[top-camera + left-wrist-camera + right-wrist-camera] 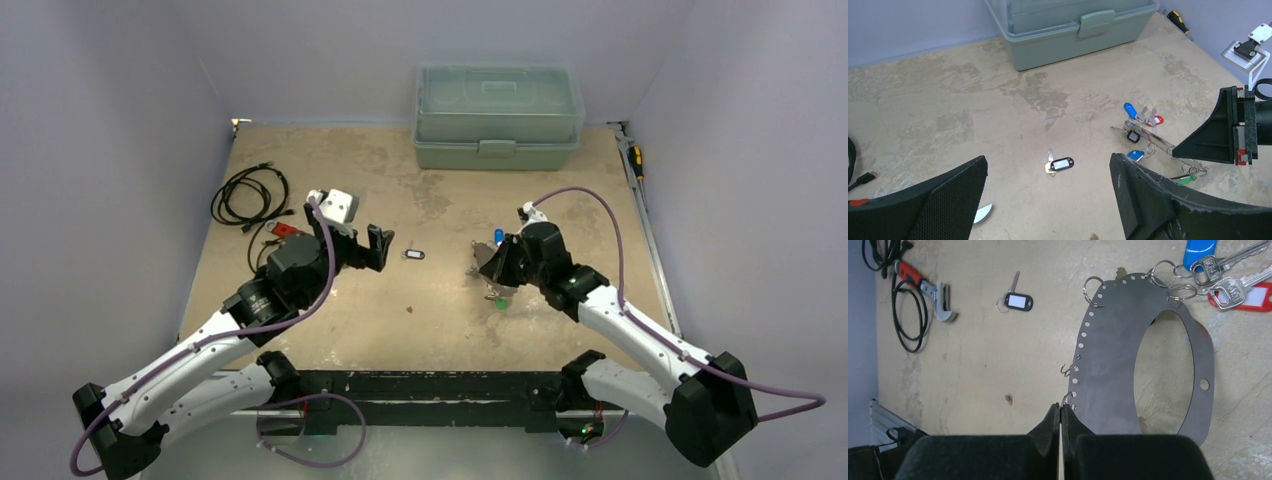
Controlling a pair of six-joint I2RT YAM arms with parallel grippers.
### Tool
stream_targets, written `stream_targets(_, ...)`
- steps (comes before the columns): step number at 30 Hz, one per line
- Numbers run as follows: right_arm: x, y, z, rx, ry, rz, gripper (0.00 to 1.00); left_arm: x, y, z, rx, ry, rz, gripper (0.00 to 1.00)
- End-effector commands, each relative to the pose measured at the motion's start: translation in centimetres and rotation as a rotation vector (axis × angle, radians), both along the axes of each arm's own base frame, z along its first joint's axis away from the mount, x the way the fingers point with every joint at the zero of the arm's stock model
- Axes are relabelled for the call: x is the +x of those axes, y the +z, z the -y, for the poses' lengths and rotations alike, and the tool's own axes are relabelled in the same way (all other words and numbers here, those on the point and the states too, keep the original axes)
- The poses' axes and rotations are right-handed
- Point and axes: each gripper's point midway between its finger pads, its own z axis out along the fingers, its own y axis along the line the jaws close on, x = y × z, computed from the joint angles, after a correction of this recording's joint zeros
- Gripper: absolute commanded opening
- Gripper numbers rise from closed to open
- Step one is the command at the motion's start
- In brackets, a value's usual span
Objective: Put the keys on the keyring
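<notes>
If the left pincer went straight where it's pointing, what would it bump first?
Most likely the green box at the back of the table, straight ahead of the open left pincer. Depth is unclear, so it might touch the wall behind it instead.

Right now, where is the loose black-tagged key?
Top view: the black-tagged key lies alone on the table near centre, just right of the left gripper and left of the keyring held by the right gripper.
</notes>
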Motion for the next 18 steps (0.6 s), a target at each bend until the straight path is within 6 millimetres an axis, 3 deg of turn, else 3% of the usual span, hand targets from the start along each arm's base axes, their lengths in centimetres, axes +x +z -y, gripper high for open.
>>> stream_targets(1,0.1,3.6,-2.0,0.077,0.112,0.096,0.0,-0.1,0.9,0.4,-0.044,-0.026,0.039,0.91)
stream_targets(11,-1.4,7.8,-3.7,0.128,0.292,0.171,0.0,-0.5,1.9,-0.1,-0.068,-0.04,0.145,0.94)
stream_targets(18,-2.4,10.3,-4.0,0.143,0.362,0.214,0.0,-0.5,1.1,-0.5,-0.027,-0.041,0.193,0.97)
